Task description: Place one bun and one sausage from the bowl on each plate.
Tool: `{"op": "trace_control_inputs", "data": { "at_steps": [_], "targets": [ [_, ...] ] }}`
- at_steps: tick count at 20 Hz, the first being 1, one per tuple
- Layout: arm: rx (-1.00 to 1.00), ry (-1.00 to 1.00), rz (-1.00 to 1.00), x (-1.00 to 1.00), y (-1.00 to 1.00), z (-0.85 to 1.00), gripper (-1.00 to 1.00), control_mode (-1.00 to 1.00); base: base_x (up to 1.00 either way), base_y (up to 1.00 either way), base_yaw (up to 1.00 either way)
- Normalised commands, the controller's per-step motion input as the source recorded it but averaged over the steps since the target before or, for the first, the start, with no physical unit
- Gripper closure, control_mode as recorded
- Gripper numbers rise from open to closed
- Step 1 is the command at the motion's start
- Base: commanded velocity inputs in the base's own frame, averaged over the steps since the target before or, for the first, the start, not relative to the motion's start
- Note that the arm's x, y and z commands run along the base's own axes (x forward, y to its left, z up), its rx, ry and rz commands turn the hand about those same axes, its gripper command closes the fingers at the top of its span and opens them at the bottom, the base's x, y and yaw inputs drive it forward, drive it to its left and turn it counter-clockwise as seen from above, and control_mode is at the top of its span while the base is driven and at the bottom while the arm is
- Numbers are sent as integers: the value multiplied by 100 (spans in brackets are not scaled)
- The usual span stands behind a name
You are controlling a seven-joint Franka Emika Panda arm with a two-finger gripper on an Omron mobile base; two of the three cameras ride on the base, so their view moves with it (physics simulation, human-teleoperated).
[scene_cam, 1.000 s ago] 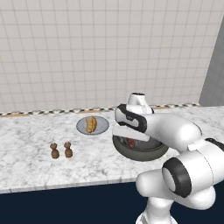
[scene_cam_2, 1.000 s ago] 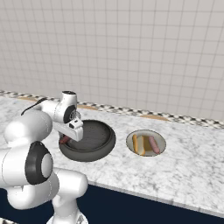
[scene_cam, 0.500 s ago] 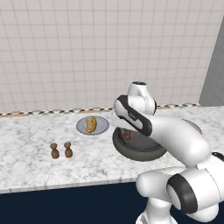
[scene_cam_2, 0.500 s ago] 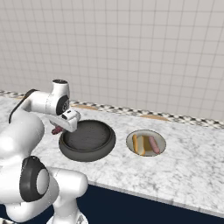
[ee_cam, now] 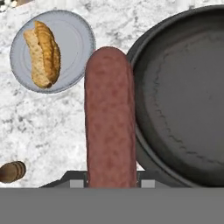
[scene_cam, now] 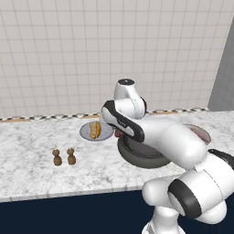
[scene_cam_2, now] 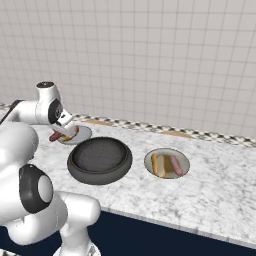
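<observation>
Hand: the hand point(scene_cam_2: 61, 131) is clamped on a reddish-brown sausage point(ee_cam: 110, 118); in the hand view the sausage runs lengthwise up from between the finger tips, above the marble desk point(ee_cam: 52, 127) and just beside the bowl's rim
Sausage held: in the right base view it shows as a short reddish piece at the hand, beside the near plate's edge; in the left base view a small part of it point(scene_cam: 118, 133) peeks out under the arm
Bowl: the dark-grey bowl point(scene_cam_2: 100, 160) sits on the desk between the two plates; its inside looks bare in the right base view and the hand view
Left plate: a light-grey plate point(scene_cam: 87, 132) lies on the desk beside the bowl; one golden bun point(scene_cam: 95, 130) lies on it; the hand view shows the bun lying towards one side of the plate, bare plate on the other
Right plate: the other plate point(scene_cam_2: 183, 159) lies on the far side of the bowl, apart from it; it carries a bun point(scene_cam_2: 155, 165) and a pinkish sausage point(scene_cam_2: 175, 165) side by side
Shakers: two little brown shakers point(scene_cam: 64, 156) stand close together on the desk, well apart from the bowl
</observation>
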Motion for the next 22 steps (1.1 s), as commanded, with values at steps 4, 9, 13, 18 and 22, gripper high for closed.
{"op": "trace_control_inputs", "data": {
  "at_steps": [4,9,13,18,22],
  "targets": [
    [-6,5,1,82,0,-23,100,-100,0,0,0],
    [-3,21,2,76,0,-43,100,-100,0,0,0],
    [0,17,1,61,18,-30,100,-100,0,0,0],
    [-1,1,0,26,22,-35,100,-100,0,0,0],
    [0,0,0,28,1,-36,100,-100,0,0,0]
  ]
}}
